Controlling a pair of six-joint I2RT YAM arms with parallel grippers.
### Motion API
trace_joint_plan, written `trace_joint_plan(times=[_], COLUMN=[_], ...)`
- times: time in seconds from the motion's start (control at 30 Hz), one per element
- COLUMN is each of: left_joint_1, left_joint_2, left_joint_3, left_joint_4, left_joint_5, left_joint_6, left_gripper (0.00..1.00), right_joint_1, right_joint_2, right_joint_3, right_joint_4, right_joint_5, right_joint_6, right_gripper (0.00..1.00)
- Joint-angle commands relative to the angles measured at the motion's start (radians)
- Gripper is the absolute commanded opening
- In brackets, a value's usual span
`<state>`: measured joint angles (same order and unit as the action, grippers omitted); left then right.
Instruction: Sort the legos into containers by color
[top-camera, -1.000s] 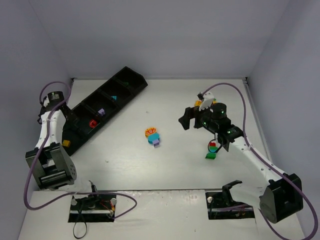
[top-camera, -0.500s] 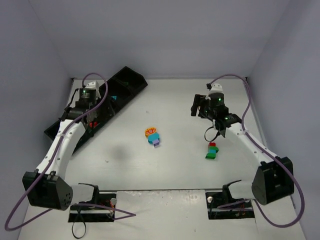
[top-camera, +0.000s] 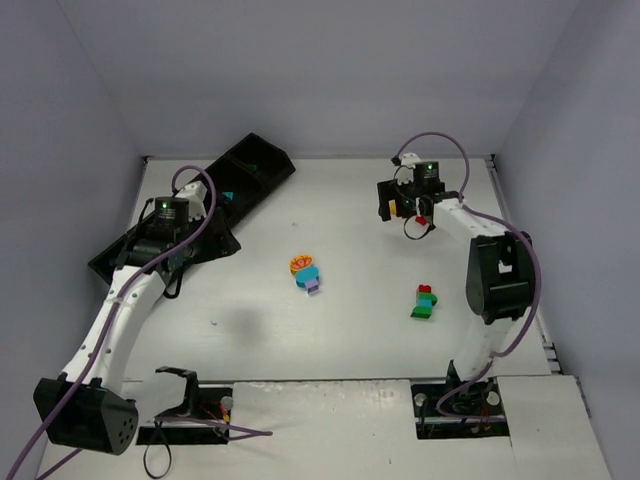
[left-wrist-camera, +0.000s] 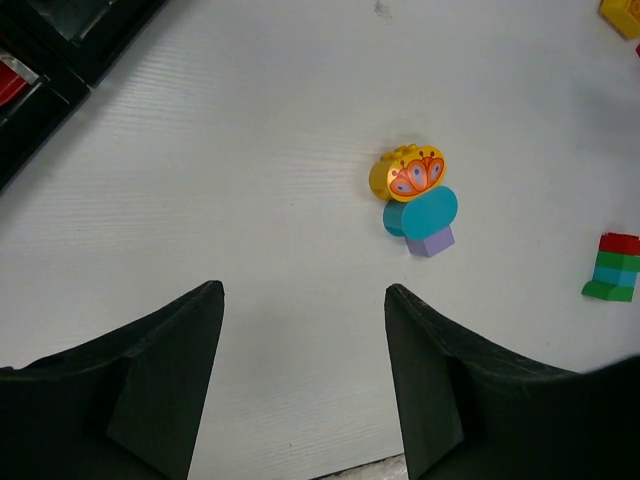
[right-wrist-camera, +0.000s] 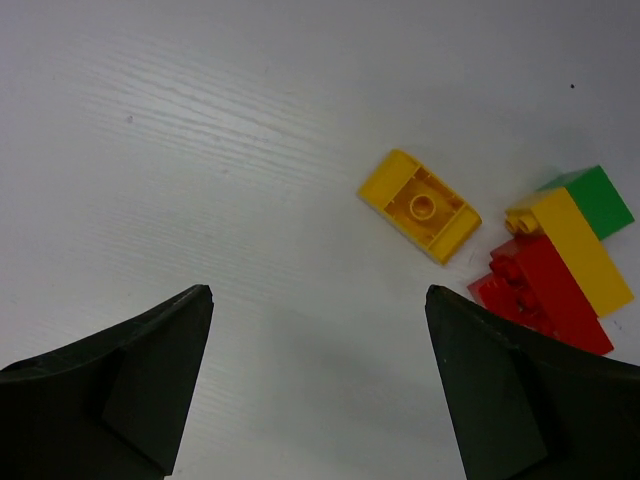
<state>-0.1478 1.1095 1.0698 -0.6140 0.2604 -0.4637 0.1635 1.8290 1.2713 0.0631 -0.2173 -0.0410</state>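
Your L fingers (left-wrist-camera: 150, 390): apart, empty; butterfly stack (left-wrist-camera: 415, 200) at 1 o'clock on tabletop (left-wrist-camera: 250, 200). R fingers (right-wrist-camera: 120, 390): wide, empty; yellow brick (right-wrist-camera: 420, 205) at 1 o'clock.

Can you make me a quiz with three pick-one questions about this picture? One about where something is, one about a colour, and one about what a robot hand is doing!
1. Where is the butterfly brick?
A. In the tray
B. On the table
C. In a gripper

2. What colour is the brick stuck right against it?
A. Red
B. Green
C. Teal

3. How is the left gripper?
A. Open and empty
B. Shut on a brick
C. Shut on nothing

Answers:
1 B, it lies on the bare white table, with nothing holding it.
2 C, a teal brick sits right against it.
3 A, its jaws stand apart with only table showing between them.
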Motion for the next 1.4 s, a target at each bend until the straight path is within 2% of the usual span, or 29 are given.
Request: trace_joint_plan(times=[0.0, 0.27, 0.43, 0.57, 0.83, 1.03, 1.2, 1.23, 1.33, 1.37], left_joint_1=[-0.007, -0.012, -0.012, -0.012, -0.018, -0.021, -0.021, -0.021, -0.021, -0.022], left_joint_2=[-0.017, -0.008, 0.009, 0.03, 0.05, 0.049, 0.033, 0.027, 0.01, 0.006], left_joint_3=[0.021, 0.022, 0.027, 0.044, 0.056, 0.05, 0.048, 0.051, 0.055, 0.055], left_joint_4=[0.016, 0.002, 0.005, 0.0, -0.015, -0.015, -0.016, -0.023, -0.026, -0.021], left_joint_5=[0.039, 0.045, 0.06, 0.057, 0.066, 0.066, 0.066, 0.068, 0.074, 0.089], left_joint_6=[0.022, 0.031, 0.026, 0.03, 0.03, 0.028, 0.033, 0.034, 0.034, 0.028], left_gripper=[0.59, 0.59, 0.59, 0.59, 0.59, 0.59, 0.59, 0.59, 0.59, 0.59], right_joint_1=[-0.045, -0.099, -0.11, -0.108, -0.116, -0.117, -0.119, -0.119, -0.117, -0.116], right_joint_2=[0.036, 0.121, 0.206, 0.259, 0.334, 0.343, 0.346, 0.34, 0.305, 0.29], right_joint_3=[0.069, 0.152, 0.24, 0.287, 0.367, 0.338, 0.307, 0.298, 0.275, 0.255], right_joint_4=[0.035, -0.028, -0.146, -0.175, -0.195, -0.209, -0.21, -0.216, -0.223, -0.224], right_joint_5=[-0.163, -0.202, -0.254, -0.3, -0.275, -0.292, -0.307, -0.324, -0.352, -0.364], right_joint_6=[-0.232, -0.456, -0.566, -0.617, -0.674, -0.663, -0.662, -0.657, -0.633, -0.626], right_gripper=[0.84, 0.86, 0.85, 0.83, 0.81, 0.77, 0.6, 0.51, 0.37, 0.25])
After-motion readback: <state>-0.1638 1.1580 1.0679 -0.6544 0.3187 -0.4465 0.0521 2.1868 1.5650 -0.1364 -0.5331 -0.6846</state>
